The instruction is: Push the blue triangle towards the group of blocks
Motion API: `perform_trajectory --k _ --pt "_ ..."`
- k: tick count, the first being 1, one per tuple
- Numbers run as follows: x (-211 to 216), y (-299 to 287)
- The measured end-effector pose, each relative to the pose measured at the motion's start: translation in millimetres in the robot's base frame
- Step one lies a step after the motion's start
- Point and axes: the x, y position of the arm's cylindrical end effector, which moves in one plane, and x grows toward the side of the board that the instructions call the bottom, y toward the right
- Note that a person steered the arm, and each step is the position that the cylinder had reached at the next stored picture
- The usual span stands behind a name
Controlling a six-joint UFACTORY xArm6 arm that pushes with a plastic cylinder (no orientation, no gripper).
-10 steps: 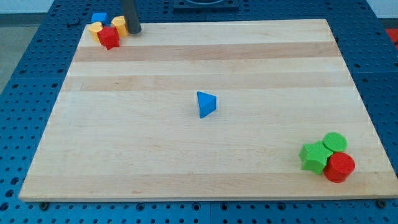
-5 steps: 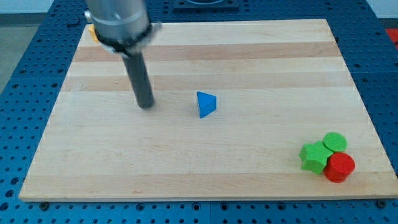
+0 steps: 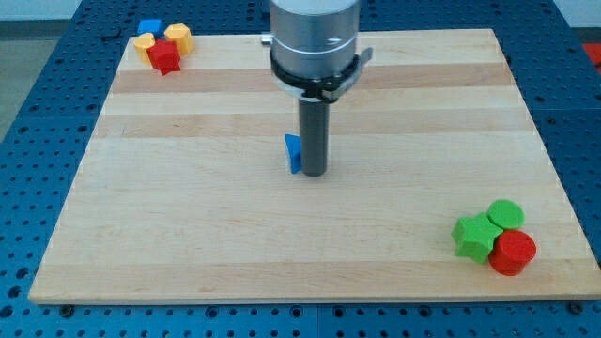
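One camera view covers the whole wooden board. My tip stands near the board's middle, right against the blue triangle, which peeks out on the rod's left side in the view, mostly hidden behind it. I carry no jaws, so nothing is grasped; the rod only touches. At the view's top left sit a blue block, two yellow blocks and a red block, bunched together. At the bottom right cluster a green star-like block, a green cylinder and a red cylinder.
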Motion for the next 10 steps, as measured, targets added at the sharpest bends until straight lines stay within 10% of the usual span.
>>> perform_trajectory --k 3,10 --pt "-154 -92" --pt "-91 -106"
